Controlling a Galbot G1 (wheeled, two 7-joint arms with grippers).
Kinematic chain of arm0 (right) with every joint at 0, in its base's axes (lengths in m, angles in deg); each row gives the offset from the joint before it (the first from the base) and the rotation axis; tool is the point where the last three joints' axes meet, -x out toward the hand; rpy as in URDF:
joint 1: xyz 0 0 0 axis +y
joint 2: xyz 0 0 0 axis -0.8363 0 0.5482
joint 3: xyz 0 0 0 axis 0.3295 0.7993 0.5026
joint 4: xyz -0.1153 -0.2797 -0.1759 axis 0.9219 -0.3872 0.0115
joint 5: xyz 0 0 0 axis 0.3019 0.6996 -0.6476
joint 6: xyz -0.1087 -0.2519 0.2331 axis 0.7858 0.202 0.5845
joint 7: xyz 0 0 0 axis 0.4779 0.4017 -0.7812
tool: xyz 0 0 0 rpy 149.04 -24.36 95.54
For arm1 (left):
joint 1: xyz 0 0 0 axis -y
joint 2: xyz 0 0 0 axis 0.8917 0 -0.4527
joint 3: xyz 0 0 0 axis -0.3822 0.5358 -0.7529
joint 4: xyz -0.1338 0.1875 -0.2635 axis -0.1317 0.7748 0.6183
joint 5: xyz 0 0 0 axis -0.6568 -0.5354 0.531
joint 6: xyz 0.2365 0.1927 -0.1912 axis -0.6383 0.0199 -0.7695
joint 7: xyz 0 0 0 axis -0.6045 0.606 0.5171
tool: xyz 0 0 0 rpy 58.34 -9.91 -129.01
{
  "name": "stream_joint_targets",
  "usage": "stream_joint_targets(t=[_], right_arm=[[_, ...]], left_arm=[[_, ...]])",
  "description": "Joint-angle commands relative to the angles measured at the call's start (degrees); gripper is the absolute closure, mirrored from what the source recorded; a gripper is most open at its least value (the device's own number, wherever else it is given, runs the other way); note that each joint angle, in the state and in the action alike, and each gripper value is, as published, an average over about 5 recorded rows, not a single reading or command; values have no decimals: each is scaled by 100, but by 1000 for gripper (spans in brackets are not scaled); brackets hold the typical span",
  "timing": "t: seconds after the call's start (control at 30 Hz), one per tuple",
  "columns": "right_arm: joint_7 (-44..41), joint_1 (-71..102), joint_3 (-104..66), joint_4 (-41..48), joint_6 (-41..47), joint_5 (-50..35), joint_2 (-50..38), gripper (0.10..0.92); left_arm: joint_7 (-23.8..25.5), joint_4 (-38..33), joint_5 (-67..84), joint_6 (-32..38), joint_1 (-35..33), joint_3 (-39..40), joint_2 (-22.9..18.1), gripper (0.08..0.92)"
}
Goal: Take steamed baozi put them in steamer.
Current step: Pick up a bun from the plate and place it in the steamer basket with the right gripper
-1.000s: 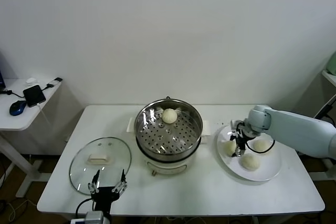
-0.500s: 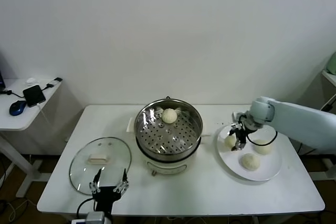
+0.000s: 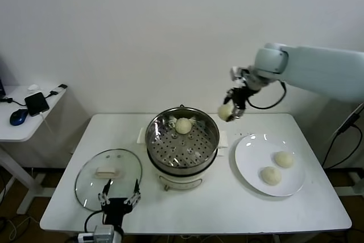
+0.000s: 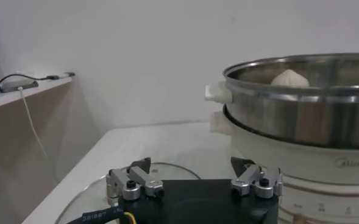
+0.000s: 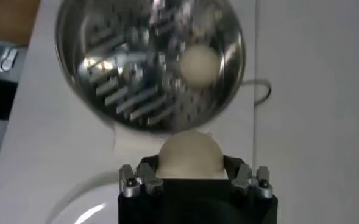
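Looking from the head view, I take the steamer as my landmark: it stands in the middle of the white table, and one baozi lies on its perforated tray, toward the far rim. My right gripper hangs in the air above the right rim of the steamer, and its fingers are clenched around a second baozi, which touches nothing else. To the right of the steamer is the white plate, with two more baozi on it, one farther and one nearer, a little apart from each other. To the left of the steamer lies the glass lid, flat on the table. My left gripper waits low at the front edge, near the lid, with its fingers spread and nothing between them. From the left wrist view, I see these released fingers over the lid, and the steamer wall rises beside, with the top of the bun showing over the rim. From the right wrist view, the held bun sits between my fingers, and beyond it is the steamer tray with the other bun on it.
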Motion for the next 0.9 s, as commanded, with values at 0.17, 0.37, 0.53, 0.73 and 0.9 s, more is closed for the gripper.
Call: stream_joint_targets(t=[0.17,0.37,0.53,0.73,0.9], right_arm=[[1296,555,-31,-208,1091,-1258,1951,321],[1778,1235,-9,140,1318,-909,2101,319],[2129,1753,-106,550,1403,-659,2137,321],[2234,2145,-359,957,1396,-550,2189,321],[2169,2225,-519,1053,1392,-573,2224,320]], left_arm=[[1,-28,77,-36,28,-36,34,177],[-7,-34,111,-32,15,-46,33,177],[-11,-19,111,-19,14,-6,15,177],[-15,-12,108,-10,11,16,11,177],[-19,0,114,-9,11,13,25,177]])
